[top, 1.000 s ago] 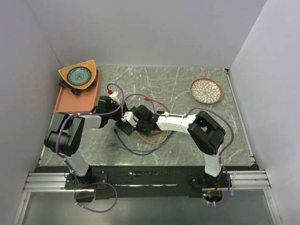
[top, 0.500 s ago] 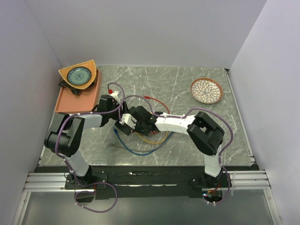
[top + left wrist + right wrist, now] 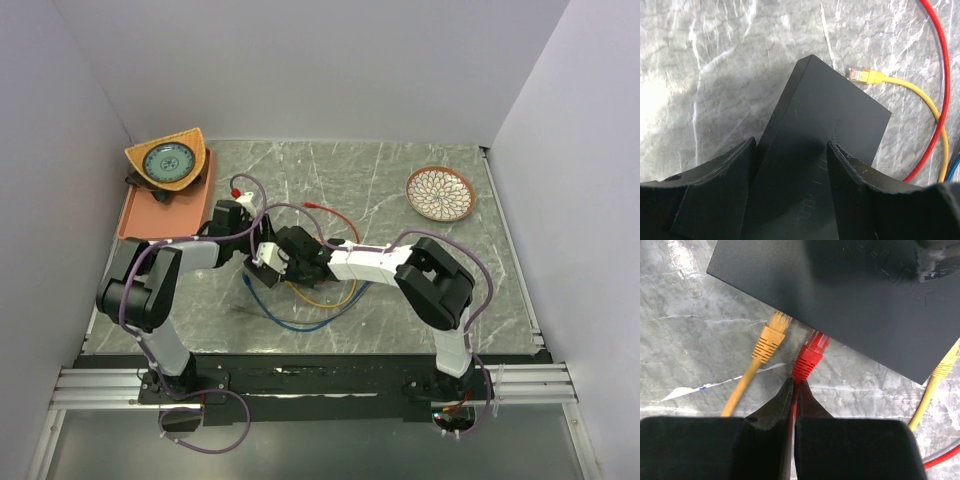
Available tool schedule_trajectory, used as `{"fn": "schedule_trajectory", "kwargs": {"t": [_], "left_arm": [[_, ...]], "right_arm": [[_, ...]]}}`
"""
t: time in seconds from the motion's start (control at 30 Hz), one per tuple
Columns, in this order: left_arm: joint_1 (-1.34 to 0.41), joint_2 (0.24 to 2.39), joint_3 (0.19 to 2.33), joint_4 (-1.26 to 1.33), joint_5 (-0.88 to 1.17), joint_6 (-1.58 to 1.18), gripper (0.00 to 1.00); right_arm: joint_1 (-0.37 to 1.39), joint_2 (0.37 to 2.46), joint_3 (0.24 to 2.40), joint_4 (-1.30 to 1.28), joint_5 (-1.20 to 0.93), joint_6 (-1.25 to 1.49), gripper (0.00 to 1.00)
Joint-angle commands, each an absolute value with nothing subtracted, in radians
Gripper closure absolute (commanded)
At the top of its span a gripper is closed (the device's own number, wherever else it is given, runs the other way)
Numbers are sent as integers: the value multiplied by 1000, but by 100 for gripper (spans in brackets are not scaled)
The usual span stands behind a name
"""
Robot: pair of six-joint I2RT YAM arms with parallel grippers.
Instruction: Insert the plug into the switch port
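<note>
End effector (image 3: 793, 390) pinching red cable (image 3: 792, 407), red plug (image 3: 810, 355) at black box (image 3: 840, 295) edge, yellow plug (image 3: 771, 337) beside

Probably a lab test cell: plain white walls (image 3: 300, 60), aluminium rail (image 3: 300, 385).

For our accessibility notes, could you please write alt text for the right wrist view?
The right gripper, shut on the red cable, holds its red plug at the edge of the black box; a yellow plug sits alongside.
</note>
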State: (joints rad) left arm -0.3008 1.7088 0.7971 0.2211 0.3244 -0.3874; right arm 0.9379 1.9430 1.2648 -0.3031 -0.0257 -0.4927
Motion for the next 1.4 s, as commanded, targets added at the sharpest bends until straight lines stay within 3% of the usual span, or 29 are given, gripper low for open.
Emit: {"fn": "schedule_trajectory", "kwargs": {"t": [0.0, 0.37, 0.87, 1.37], "left_arm": [[-353, 1726, 813, 207, 535, -442, 38], [-353, 1729, 801, 192, 569, -442, 44], [-354, 1713, 739, 247, 630, -476, 53], [-258, 1668, 773, 84, 328, -538, 39]], "right_arm": [[948, 1948, 1325, 35, -15, -520, 100], [950, 2058, 1465, 5, 69, -408, 100], [950, 2078, 1565, -21, 5, -318, 100], [950, 2079, 1577, -179, 107, -328, 100]]}}
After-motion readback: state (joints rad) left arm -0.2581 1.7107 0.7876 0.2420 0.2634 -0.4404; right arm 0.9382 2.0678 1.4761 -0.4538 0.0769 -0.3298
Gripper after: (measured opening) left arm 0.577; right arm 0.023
